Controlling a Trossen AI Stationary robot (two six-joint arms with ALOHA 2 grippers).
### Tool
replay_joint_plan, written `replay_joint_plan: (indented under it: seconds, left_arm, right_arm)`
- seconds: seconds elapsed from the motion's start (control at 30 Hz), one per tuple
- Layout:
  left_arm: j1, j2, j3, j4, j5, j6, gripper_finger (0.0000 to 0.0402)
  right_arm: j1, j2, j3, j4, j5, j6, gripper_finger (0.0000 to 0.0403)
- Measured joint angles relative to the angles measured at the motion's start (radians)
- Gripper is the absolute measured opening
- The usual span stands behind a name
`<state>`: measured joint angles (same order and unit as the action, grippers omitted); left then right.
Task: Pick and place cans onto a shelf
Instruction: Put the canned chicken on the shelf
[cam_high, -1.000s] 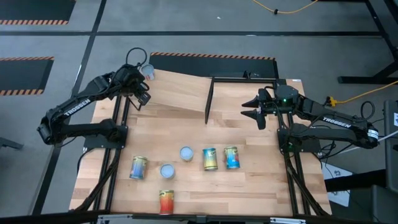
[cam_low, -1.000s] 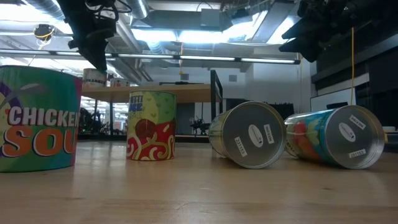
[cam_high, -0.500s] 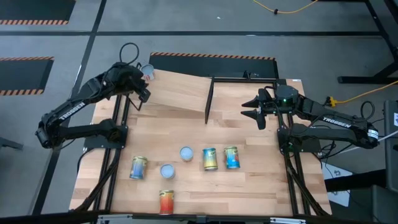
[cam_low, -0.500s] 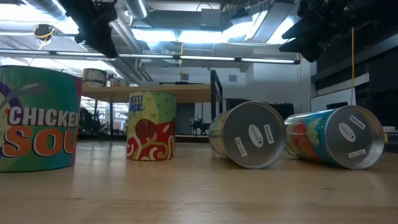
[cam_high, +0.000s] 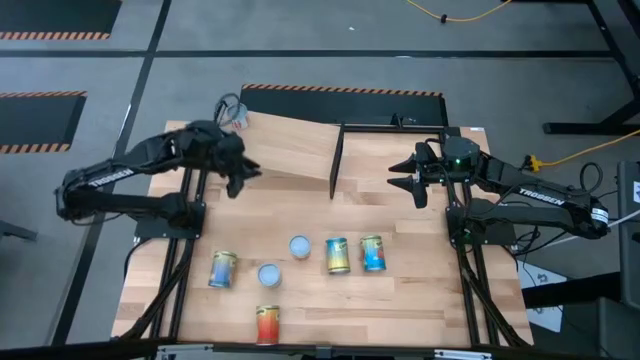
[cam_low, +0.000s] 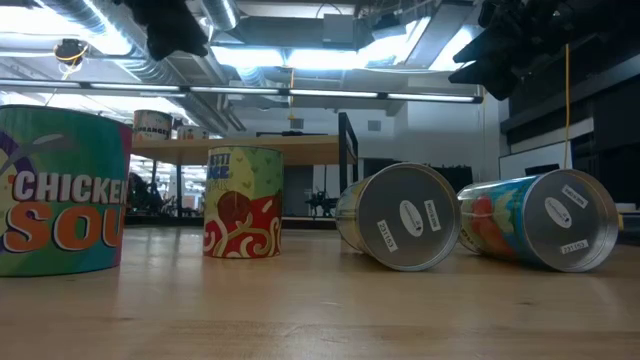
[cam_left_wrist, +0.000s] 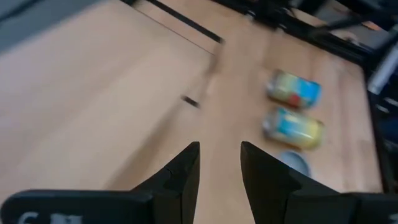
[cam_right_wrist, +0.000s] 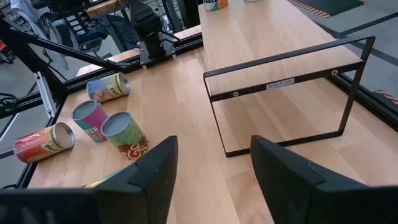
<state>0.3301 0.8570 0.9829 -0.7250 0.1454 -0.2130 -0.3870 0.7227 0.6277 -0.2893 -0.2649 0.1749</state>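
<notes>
Task partly done. Two cans stand on the shelf, at the corner behind the left jaws, which are parted and empty. Six cans remain on the desk, ahead of both arms. The right jaws, open and empty, wait beside the shelf's black frame.

Six cans sit on the tabletop — two upright, four lying — below the tilted shelf.
</notes>
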Motion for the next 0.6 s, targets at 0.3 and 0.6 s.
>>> replay_joint_plan:
  seconds: [0.3, 0.6]
  left_arm:
    - [-0.359, 0.118, 0.000, 0.006, -0.112, -0.174, 0.0109]
    - [-0.590, 0.307, 0.000, 0.034, -0.151, -0.258, 0.0109]
  right_arm:
    - [0.000, 0.000, 0.000, 0.000, 0.000, 0.000, 0.0207]
    - [0.000, 0.000, 0.000, 0.000, 0.000, 0.000, 0.0207]
